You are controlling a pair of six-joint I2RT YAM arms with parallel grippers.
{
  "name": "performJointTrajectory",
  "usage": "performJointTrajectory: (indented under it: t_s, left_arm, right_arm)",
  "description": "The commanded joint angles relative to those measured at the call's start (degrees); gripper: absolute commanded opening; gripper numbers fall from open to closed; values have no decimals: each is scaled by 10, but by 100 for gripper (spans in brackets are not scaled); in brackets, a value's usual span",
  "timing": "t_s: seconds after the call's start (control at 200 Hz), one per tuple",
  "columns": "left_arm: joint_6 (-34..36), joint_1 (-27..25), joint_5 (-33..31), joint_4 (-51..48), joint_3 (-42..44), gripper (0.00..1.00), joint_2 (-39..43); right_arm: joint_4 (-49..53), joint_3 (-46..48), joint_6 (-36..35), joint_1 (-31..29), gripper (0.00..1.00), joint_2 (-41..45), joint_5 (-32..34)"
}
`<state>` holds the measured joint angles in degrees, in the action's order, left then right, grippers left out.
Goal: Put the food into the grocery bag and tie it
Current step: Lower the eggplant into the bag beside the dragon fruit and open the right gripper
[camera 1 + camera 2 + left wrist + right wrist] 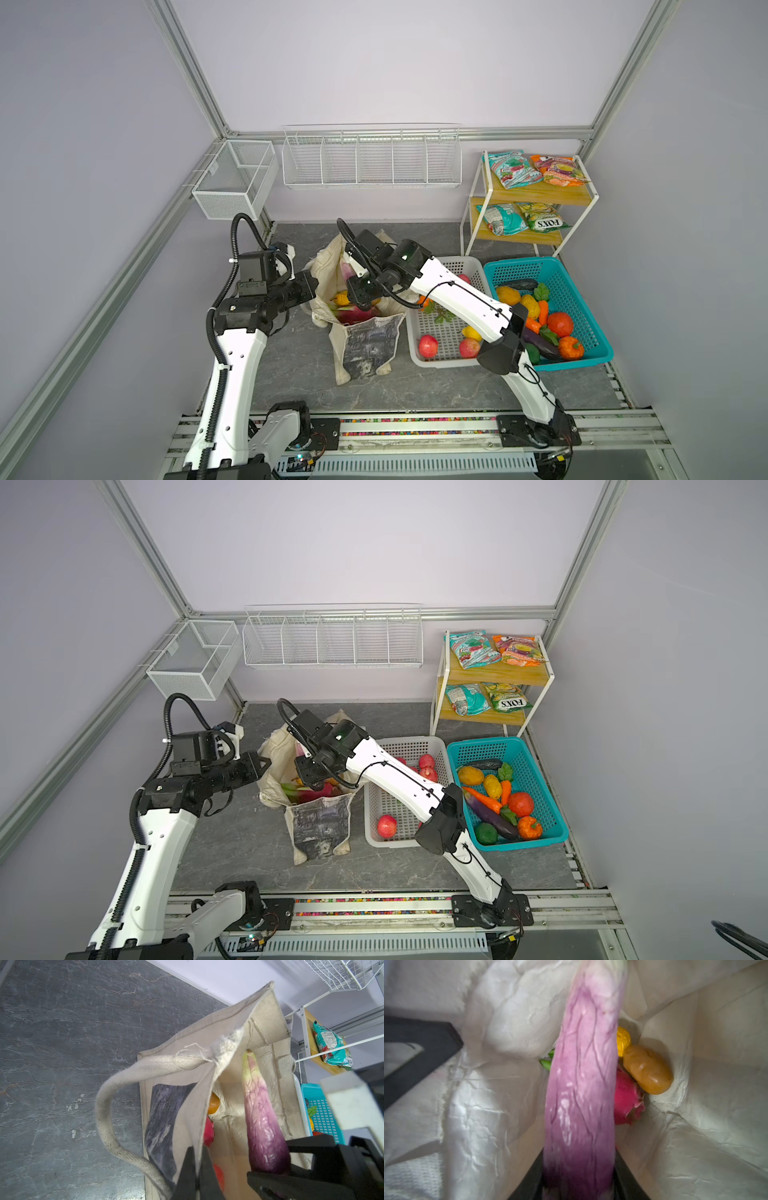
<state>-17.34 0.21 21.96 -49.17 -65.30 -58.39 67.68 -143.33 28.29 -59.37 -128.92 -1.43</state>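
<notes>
Inside grocery bag (370, 345), R gripper (277, 1164) clamps purple eggplant (259, 1109); L gripper (197, 1172) pinches rim (200, 1124).

Grey marbled bench (291, 374), I count 4 items directly on it: cream grocery bag (368, 345) standing mid-bench; white perforated basket (444, 362) just beside its right; teal basket (582, 307) next along; 2-tier shelf rack (536, 194) in the back-right corner.

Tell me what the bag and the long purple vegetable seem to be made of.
Bag: woven cream canvas, matte; frayed threads show at its edge. Purple vegetable: probably soft plastic or foam, slightly glossy, with wrinkled skin.
</notes>
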Motion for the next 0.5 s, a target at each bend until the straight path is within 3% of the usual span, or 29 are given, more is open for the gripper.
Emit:
performJointTrajectory:
  t_s: [0.0,0.495]
  left_arm:
    - [-4,-3,8,21,-11,0,1]
    - [-12,-3,12,19,-26,0,7]
  right_arm:
    - [-13,7,2,-3,28,-12,-12]
    - [-55,7,41,-5,28,-60,-43]
